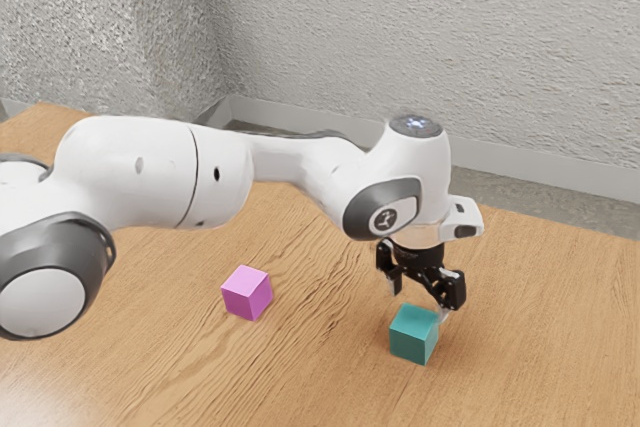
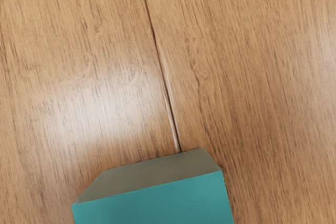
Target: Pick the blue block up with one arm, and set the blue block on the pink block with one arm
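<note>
The fingers [image 1: 450, 290] stand apart just above the blue block [image 1: 415, 335]. The pink block [image 1: 247, 292] sits well left, with open surface [image 1: 550, 347] between and around them.

A seamed wooden table [image 1: 560, 347] stands before a rough grey wall [image 1: 450, 27].

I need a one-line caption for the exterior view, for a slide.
Franka arm's open gripper hovers above the blue block, with the pink block apart on the wooden table.

One blue block [image 1: 415, 333], one pink block [image 1: 247, 292], one arm [image 1: 200, 182], one table [image 1: 560, 347]
</note>
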`<action>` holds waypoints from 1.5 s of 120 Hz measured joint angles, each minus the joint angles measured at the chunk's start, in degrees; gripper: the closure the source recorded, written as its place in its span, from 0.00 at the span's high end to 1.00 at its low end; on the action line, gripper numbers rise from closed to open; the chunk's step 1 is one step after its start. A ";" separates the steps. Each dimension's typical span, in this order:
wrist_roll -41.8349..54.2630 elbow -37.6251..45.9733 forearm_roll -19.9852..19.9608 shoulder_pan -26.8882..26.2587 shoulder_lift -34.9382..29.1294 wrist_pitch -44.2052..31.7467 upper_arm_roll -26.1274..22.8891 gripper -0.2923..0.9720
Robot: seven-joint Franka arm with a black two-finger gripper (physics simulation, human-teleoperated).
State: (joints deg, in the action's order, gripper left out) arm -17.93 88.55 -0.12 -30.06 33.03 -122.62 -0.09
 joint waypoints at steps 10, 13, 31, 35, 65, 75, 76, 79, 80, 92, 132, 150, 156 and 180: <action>-1.27 0.34 -0.91 -0.03 0.05 -0.66 0.10 0.75; -1.64 0.43 -1.11 -0.01 0.09 -0.80 0.13 0.75; -4.14 2.80 -2.14 -0.23 -0.35 -1.39 0.17 0.75; -4.72 3.71 -2.41 -0.25 -0.62 -1.48 0.17 0.75; -7.87 4.56 -2.84 -0.04 0.39 -2.55 0.26 0.75; -8.52 4.53 -2.78 0.00 1.07 -3.03 0.26 0.75; -8.57 4.54 -2.77 0.00 1.13 -3.09 0.26 0.75; -8.72 4.54 -2.76 -0.02 1.30 -3.25 0.26 0.75; -8.77 4.54 -2.75 -0.03 1.35 -3.30 0.26 0.75; -9.32 4.54 -2.72 -0.08 1.66 -3.75 0.26 0.75; -10.39 4.62 -2.45 -0.09 1.91 -4.33 0.41 0.65; -10.70 4.71 -2.26 -0.08 1.95 -4.40 0.45 0.52; -10.87 4.69 -2.11 -0.08 1.94 -4.41 0.49 0.52; -11.64 6.99 -0.41 0.13 -3.72 -4.13 0.76 0.49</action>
State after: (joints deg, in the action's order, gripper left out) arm -29.57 95.55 -0.53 -29.93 29.30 -126.74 0.67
